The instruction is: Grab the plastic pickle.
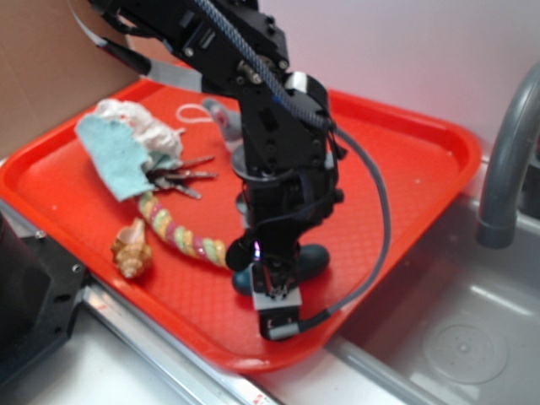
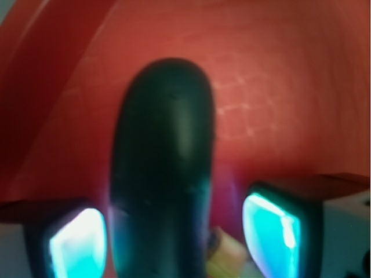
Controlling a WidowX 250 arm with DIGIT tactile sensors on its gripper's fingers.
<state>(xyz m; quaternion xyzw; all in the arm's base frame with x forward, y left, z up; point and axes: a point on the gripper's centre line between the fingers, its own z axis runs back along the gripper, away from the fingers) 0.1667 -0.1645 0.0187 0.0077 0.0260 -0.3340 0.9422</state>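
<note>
A black WidowX arm reaches down onto a red tray [image 1: 405,160], its gripper [image 1: 268,283] lowered over the plastic pickle [image 1: 314,258], which lies flat near the tray's front edge. In the wrist view the dark teal pickle [image 2: 162,174] runs lengthwise between the two fingertips [image 2: 78,243], whose pads glow cyan on either side. The jaws stand spread around the pickle, a narrow gap showing on the right side; whether the left pad touches it cannot be told. The pickle's rounded far end points away across the tray floor. Just beside the gripper lies the end of a pastel twisted rope [image 1: 181,232]. A seashell [image 1: 132,249], keys [image 1: 181,177] and a teal cloth [image 1: 114,152] sit farther back. A grey faucet [image 1: 506,160] rises beside the tray
</note>
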